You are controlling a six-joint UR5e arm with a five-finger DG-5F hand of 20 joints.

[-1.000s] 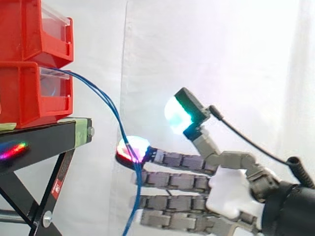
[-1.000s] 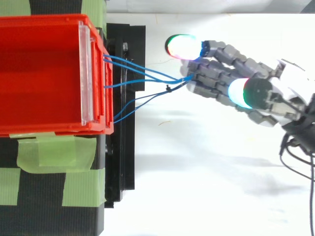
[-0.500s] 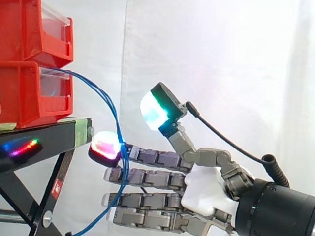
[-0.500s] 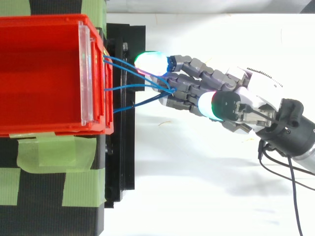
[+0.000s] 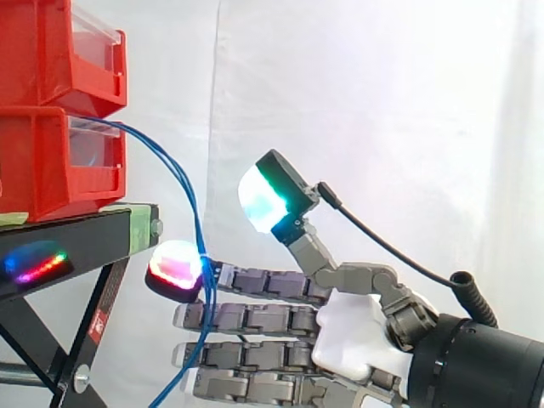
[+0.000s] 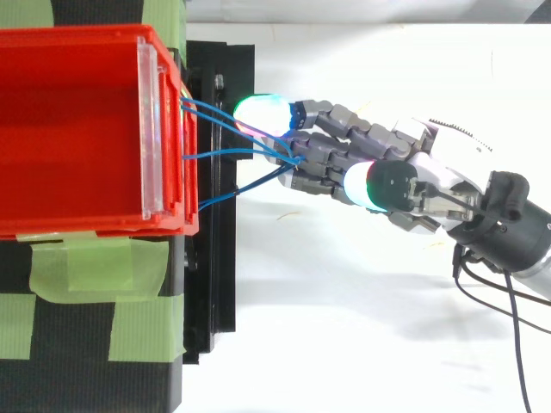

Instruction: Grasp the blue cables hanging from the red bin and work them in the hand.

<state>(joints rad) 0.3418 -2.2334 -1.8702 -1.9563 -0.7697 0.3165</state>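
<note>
Several thin blue cables (image 5: 181, 177) leave the front of the lower red bin (image 5: 47, 166) and hang down past the black stand. From above, the blue cables (image 6: 231, 154) fan out of the red bin (image 6: 69, 129) and gather at the hand's fingers. The hand (image 5: 353, 336) reaches in from the right with fingers straight and level, pointing at the stand. The cables run down across the fingers just behind the glowing fingertip (image 5: 175, 269). The thumb (image 5: 270, 200) stands raised above, clear of the cables. In the top view the hand (image 6: 413, 185) lies just right of the stand.
A second red bin (image 5: 59, 51) sits stacked on the lower one. The black stand (image 5: 81, 238) carries them, with green tape (image 6: 86, 267) on its top. A white curtain hangs behind and the floor is white.
The hand has moved left toward the stand, pushing the hanging cables with it. Over the last half second it dropped slightly, and the thumb stayed raised.
</note>
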